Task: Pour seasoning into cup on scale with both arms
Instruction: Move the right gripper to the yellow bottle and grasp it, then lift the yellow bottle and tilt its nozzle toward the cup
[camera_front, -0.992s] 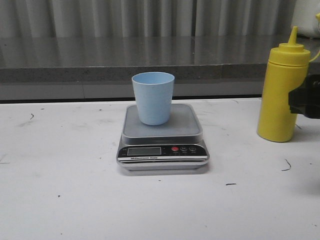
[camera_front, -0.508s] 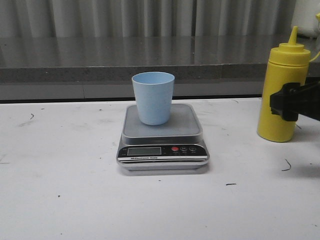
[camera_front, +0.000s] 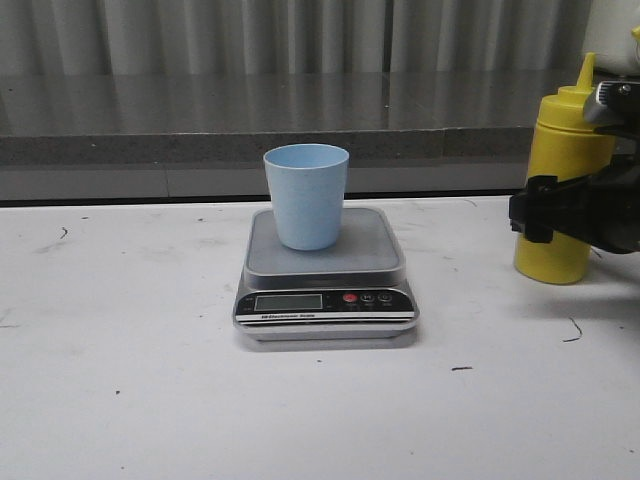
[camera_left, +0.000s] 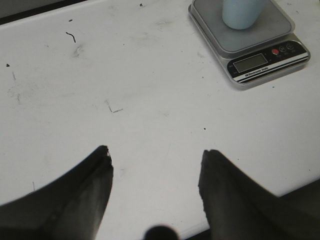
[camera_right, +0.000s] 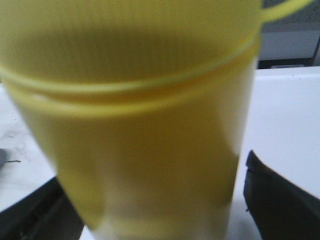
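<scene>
White bench (camera_front: 120, 400). Silver scale (camera_front: 326, 275) at centre, blue cup (camera_front: 306, 196) upright on its platform. Yellow seasoning bottle (camera_front: 560, 170) standing far right, between right claw (camera_front: 548, 215) fingers, contact unclear. Left claw (camera_left: 155, 172) part open, empty.

Even, diffuse overhead light; soft shadows under the scale (camera_front: 326, 300) – mild glare on the grey counter (camera_front: 250, 110) behind; front view sharp; right wrist view badly blurred – seasoning bottle (camera_right: 135, 130) too close, out of focus.
</scene>
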